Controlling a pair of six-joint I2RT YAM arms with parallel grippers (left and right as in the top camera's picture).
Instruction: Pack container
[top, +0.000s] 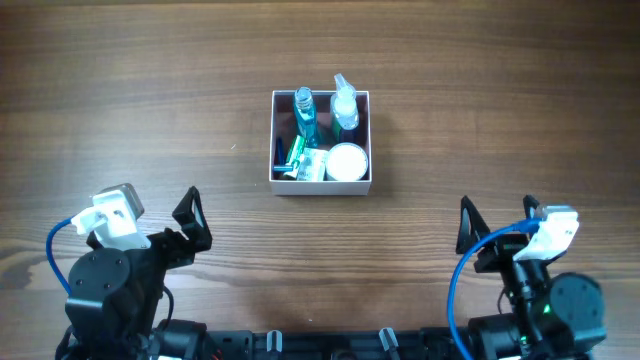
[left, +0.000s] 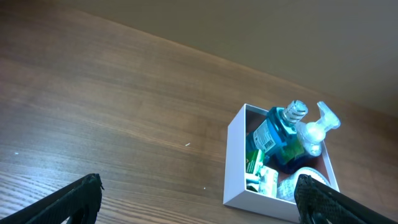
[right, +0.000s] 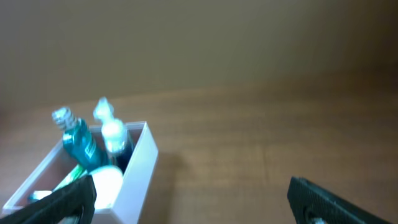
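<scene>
The container (top: 321, 186), a square white-walled box, sits at the table's middle back. It holds a teal bottle (top: 304, 115), a clear pump bottle (top: 345, 104), a round white jar (top: 347, 161) and small white-and-green packets (top: 303, 162). It also shows in the left wrist view (left: 237, 163) and the right wrist view (right: 140, 168). My left gripper (top: 192, 222) is open and empty at the front left. My right gripper (top: 497, 233) is open and empty at the front right. Both are well clear of the container.
The wooden table (top: 150, 120) stretches around the box. The arm bases and blue cables (top: 455, 300) sit along the front edge.
</scene>
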